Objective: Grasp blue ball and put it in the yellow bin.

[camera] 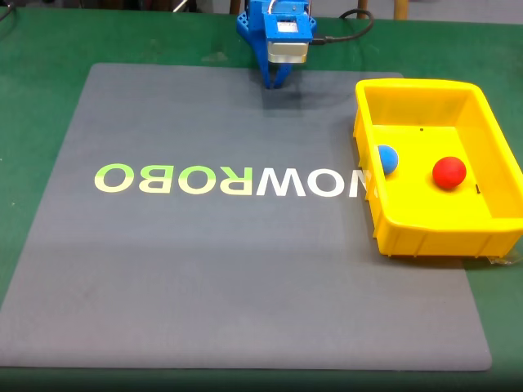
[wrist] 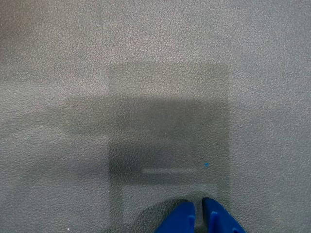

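Observation:
The blue ball [camera: 387, 158] lies inside the yellow bin [camera: 425, 237], against its left wall. The bin stands on the right side of the grey mat in the fixed view. My blue gripper [camera: 274, 82] hangs at the far edge of the mat, well to the left of the bin and pointing down. In the wrist view its two blue fingertips [wrist: 181, 218] sit almost together at the bottom edge, just above bare mat, with nothing between them; the gripper [wrist: 198, 213] is shut.
A red ball [camera: 449, 172] also lies in the bin, right of the blue one. The grey mat [camera: 204, 269] with pale lettering covers a green table [camera: 33, 73]. A black cable [camera: 351, 28] runs behind the arm.

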Robot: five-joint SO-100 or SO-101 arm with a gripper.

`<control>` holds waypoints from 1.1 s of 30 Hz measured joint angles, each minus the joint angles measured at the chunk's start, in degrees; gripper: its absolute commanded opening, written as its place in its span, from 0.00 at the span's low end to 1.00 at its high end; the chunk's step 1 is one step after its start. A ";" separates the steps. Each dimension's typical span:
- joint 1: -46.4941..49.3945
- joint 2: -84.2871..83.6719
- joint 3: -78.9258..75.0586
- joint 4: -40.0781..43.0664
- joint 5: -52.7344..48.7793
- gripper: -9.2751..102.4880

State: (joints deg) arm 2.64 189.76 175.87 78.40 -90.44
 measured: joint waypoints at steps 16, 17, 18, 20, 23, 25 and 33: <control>0.00 0.00 0.00 0.00 0.00 0.08; 0.00 0.00 0.00 0.00 0.00 0.08; 0.00 0.00 0.00 0.00 0.26 0.08; 0.00 0.00 0.00 0.00 0.53 0.08; 0.00 0.00 0.00 0.00 0.79 0.08; 0.00 0.00 0.00 0.00 0.79 0.08; 0.00 0.00 0.00 0.00 0.79 0.08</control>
State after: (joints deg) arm 2.64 189.76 175.87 78.40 -89.65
